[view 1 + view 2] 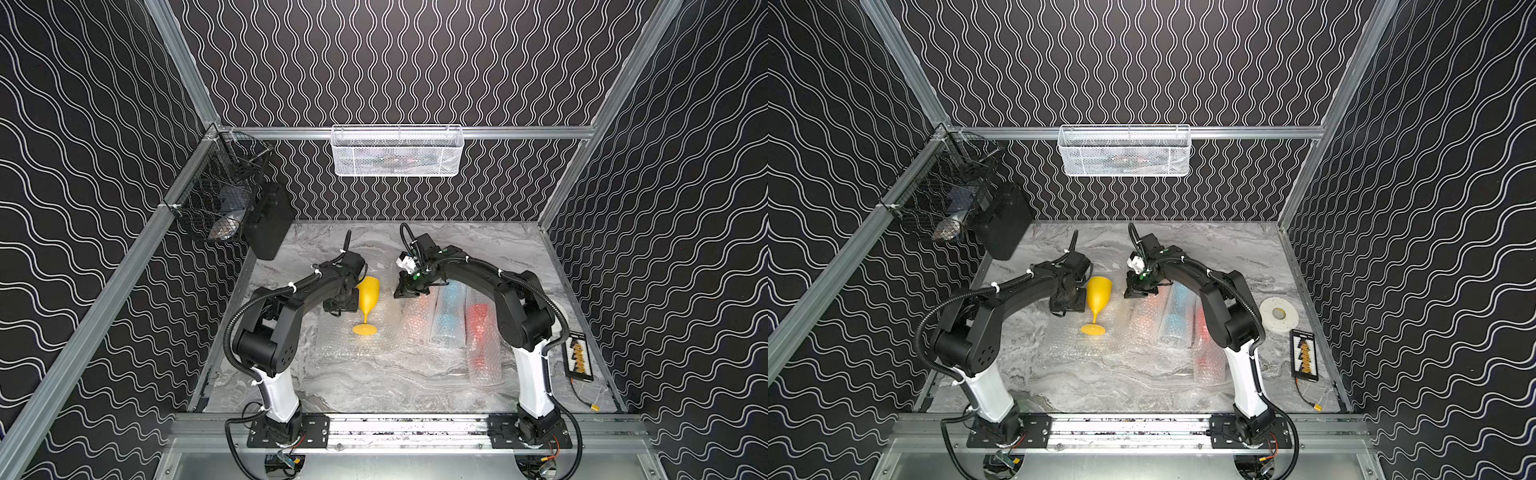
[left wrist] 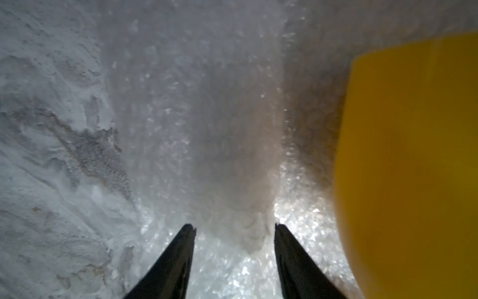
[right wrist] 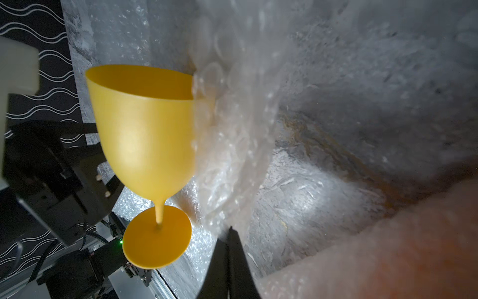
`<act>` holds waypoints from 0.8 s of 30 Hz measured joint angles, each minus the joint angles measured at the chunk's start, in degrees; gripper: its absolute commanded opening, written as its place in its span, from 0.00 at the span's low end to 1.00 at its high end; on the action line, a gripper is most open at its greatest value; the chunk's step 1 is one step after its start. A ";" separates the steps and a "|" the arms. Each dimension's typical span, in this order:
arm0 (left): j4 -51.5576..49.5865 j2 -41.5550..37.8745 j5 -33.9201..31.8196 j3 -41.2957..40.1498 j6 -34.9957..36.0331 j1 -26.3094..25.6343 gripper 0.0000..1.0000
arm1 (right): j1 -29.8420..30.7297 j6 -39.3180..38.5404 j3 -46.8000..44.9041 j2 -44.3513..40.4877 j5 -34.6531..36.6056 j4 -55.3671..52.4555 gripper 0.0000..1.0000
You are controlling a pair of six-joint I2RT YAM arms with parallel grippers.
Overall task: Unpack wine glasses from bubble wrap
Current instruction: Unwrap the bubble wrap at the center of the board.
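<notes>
The yellow wine glass (image 1: 367,296) lies on its side on a flat bubble wrap sheet (image 1: 353,353). Just beside its bowl, the left gripper (image 2: 234,227) has its jaws half apart, astride a raised fold of that sheet. Opposite, the right gripper (image 3: 232,234) pinches the sheet's lifted edge, jaws closed. Beyond it lie three wrapped tubes (image 1: 449,320): orange, blue, red.
</notes>
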 measured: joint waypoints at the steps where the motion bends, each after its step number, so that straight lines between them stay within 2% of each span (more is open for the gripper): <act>1: -0.24 0.24 -0.85 0.00 0.00 0.15 0.53 | 0.00 0.00 -0.09 -0.02 -0.02 0.00 0.00; 7: -1.33 -2.27 -3.43 -0.50 0.00 3.32 0.51 | 0.00 -0.15 -0.31 -0.02 -0.42 0.00 0.00; 12: -2.19 -4.52 -3.76 -0.96 0.00 9.90 0.49 | 0.00 -0.17 -0.44 -0.07 -0.46 0.00 0.00; 18: -2.25 -7.96 2.54 -1.57 0.00 16.65 0.51 | 0.00 -0.15 -0.87 -0.24 -0.68 0.00 0.00; 24: -4.13 -11.54 4.35 1.46 1.46 19.98 0.51 | 0.04 -0.17 -1.44 -0.33 -0.61 0.00 0.00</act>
